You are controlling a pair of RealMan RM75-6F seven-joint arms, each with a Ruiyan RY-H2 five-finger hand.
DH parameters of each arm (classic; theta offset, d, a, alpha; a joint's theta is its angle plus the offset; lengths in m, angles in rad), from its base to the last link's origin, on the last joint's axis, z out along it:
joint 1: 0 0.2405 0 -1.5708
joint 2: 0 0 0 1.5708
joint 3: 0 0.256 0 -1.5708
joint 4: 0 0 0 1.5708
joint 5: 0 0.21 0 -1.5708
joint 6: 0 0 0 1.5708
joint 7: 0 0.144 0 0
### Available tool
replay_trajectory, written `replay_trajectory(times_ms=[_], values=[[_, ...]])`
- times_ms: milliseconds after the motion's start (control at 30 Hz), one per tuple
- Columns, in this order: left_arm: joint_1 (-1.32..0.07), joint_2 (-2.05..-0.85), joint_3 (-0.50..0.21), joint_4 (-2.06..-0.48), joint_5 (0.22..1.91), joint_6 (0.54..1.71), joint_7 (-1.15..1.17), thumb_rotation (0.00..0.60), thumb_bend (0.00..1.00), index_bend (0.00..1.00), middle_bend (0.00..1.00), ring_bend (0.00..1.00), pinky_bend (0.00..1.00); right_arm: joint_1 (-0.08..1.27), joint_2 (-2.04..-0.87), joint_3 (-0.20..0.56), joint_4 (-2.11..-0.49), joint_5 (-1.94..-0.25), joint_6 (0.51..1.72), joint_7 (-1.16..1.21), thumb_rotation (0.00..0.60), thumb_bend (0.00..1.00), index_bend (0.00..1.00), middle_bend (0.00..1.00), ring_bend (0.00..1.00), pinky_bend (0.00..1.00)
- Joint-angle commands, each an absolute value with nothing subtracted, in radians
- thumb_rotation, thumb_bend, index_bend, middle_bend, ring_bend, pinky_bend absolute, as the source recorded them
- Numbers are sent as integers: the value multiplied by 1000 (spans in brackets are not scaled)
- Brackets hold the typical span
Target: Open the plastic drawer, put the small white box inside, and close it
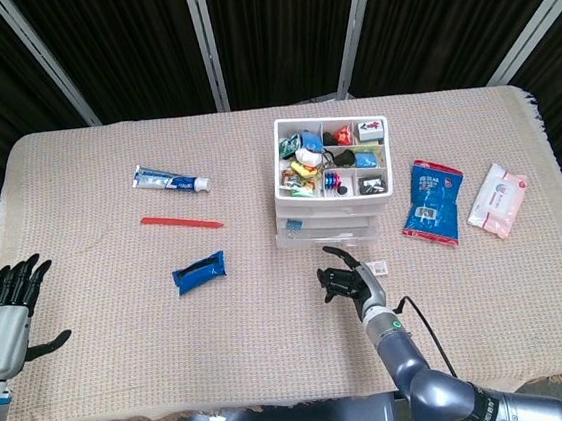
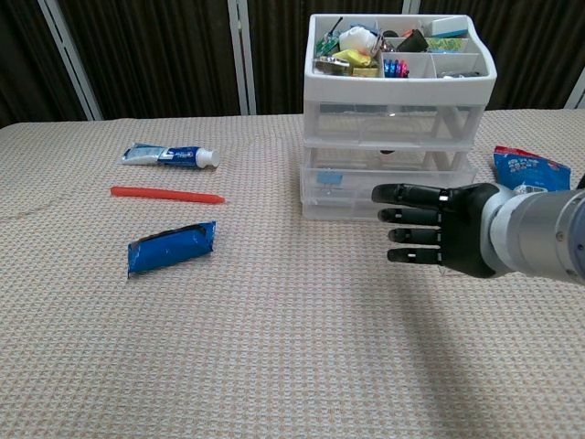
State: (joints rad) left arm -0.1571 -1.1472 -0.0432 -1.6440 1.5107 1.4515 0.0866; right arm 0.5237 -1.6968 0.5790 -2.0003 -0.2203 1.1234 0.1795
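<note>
We see the right hand (image 2: 437, 240) at right of centre in the chest view, fingers extended and apart, holding nothing, hovering in front of the plastic drawer unit (image 2: 393, 137) without touching it. In the head view the same hand (image 1: 346, 278) sits below the unit (image 1: 328, 228), lower centre. The unit's lower drawer is partly open; its top tray (image 1: 332, 155) is full of small mixed items. The small white box (image 1: 377, 268) lies on the tablecloth (image 1: 121, 318) just right of the right hand in the head view; in the chest view the hand hides it. The left hand (image 1: 10, 309) is at the far lower left of the head view, fingers spread, empty. Left half of the frame: toothpaste tube (image 2: 170, 155), red stick (image 2: 166, 194), blue packet (image 2: 172, 247). Right of the unit: blue pouch (image 1: 433, 202) and wipes pack (image 1: 498, 199).
</note>
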Motion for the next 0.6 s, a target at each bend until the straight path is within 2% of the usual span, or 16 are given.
replay_trajectory(times_ms=[33, 233, 600], values=[[-156, -1150, -43, -1644, 1509, 1451, 90, 600, 77, 58, 0, 0, 0, 474, -1662, 513, -2103, -365, 1193, 165, 600, 357, 186, 691, 712, 647], [-153, -1157, -44, -1638, 1519, 1465, 101, 600, 79, 58, 0, 0, 0, 451, -1623, 421, -2130, -559, 1262, 82, 600, 357, 213, 690, 712, 647], [-155, -1168, -47, -1623, 1525, 1472, 110, 600, 80, 58, 0, 0, 0, 529, -1522, 337, -1976, -625, 1293, -227, 600, 357, 214, 690, 712, 647]])
